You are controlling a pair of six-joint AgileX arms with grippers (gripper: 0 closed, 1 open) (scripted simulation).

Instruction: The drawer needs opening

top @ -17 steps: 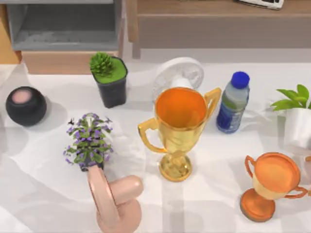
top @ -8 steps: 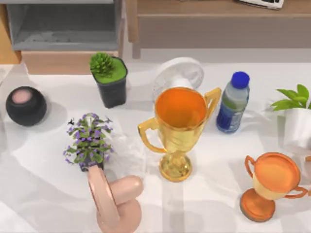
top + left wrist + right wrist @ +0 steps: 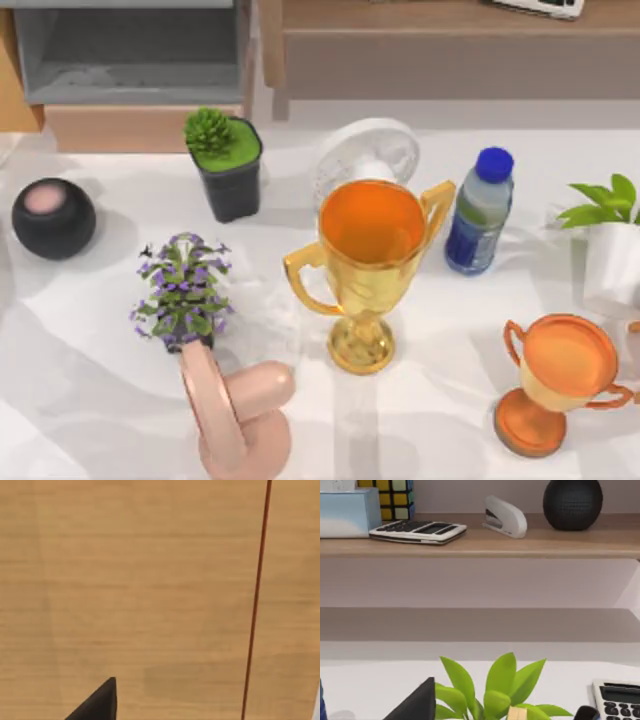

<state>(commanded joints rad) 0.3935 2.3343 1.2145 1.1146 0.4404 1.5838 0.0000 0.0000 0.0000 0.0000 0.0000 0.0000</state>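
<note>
- Open shelf compartment stands at the table's far left, grey inside showing
- Left gripper's dark fingertip (image 3: 97,702) faces tan wood close up; jaw opening cannot be told

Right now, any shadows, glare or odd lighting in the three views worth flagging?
Top view: soft mottled shadows across the white table, bright sheen on the gold trophy; the shelf compartment interior is shaded grey. Left wrist view: flat, even light on a tan wood surface, no glare. Right wrist view: evenly lit shelf, shaded beneath.
</note>
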